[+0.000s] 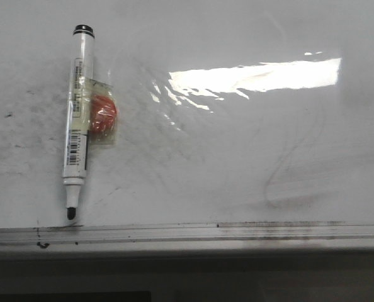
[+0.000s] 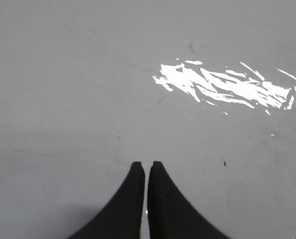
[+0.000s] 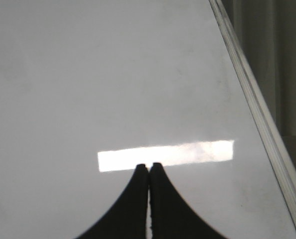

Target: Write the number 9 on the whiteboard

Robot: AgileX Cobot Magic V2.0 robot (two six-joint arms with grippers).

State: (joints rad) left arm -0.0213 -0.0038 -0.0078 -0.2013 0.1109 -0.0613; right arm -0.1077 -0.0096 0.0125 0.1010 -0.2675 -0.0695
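Front cam: whiteboard (image 1: 237, 157) fills the view, glossy, grey smudges, bright light reflection upper right. I see no black 9 stroke on it, only a faint grey erased curl (image 1: 288, 179) right of centre. Marker (image 1: 78, 119) lies flat on the left side, uncapped, black tip toward the near metal rail (image 1: 237, 231) and almost touching it, black end cap pointing away. An orange round thing in clear wrap (image 1: 102, 116) sits against the marker barrel's right side. Left gripper (image 2: 148, 167): fingers clenched together, nothing between them, bare board below. Right gripper (image 3: 148, 167): same, pressed closed and empty, over the board near its railed edge.
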